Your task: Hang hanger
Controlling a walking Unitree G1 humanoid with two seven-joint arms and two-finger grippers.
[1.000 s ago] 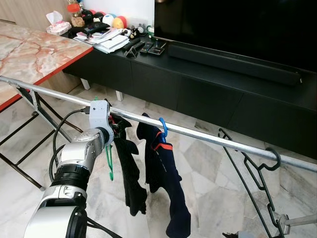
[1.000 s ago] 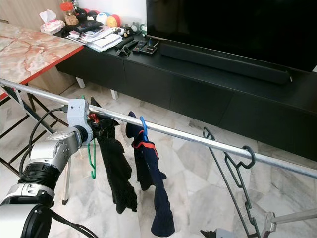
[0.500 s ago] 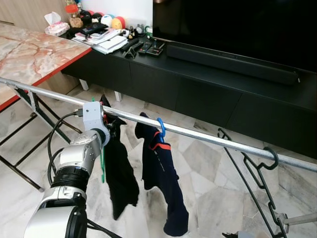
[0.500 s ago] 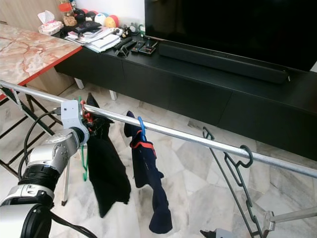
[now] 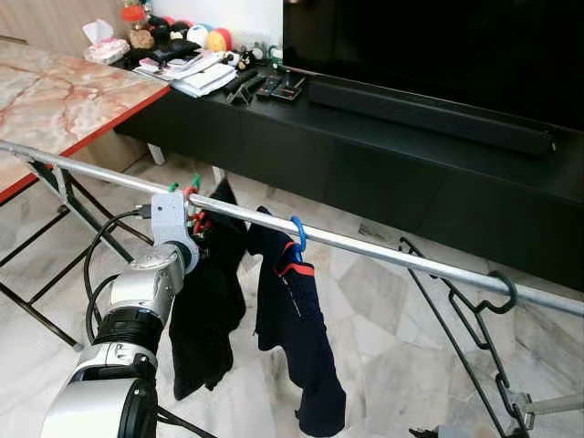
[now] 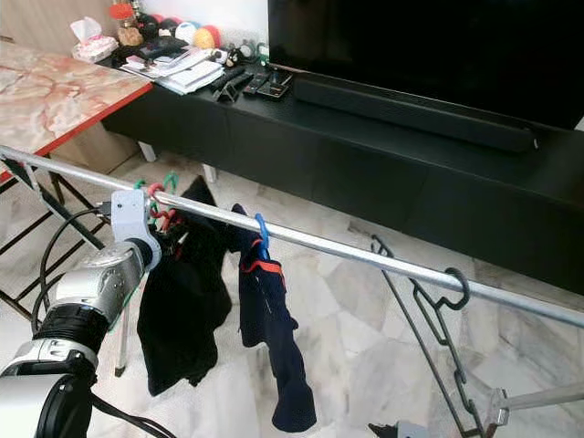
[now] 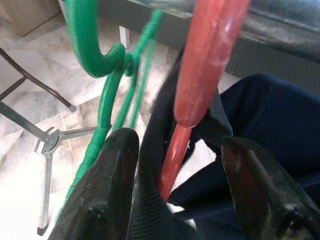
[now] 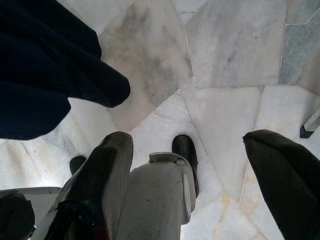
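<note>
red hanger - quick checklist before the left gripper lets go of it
1. Red hanger hook over the rail: ok, it curves over the bar.
2. Green hanger hooked beside it: ok.
3. Left gripper fingers spread around the red hanger's neck: ok.
4. Black garment hanging free of the floor: ok.
5. Spacing from the blue hanger: ok, apart.
6. Right gripper idle, low over the floor: ok.

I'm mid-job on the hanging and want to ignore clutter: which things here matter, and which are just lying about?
Part of the job:
- left pincer
- red plastic hanger with black garment
- green plastic hanger
- silver metal rail

Just lying about:
- navy garment on blue hanger
- empty black wire hanger
- marble-topped table
- black TV console
</note>
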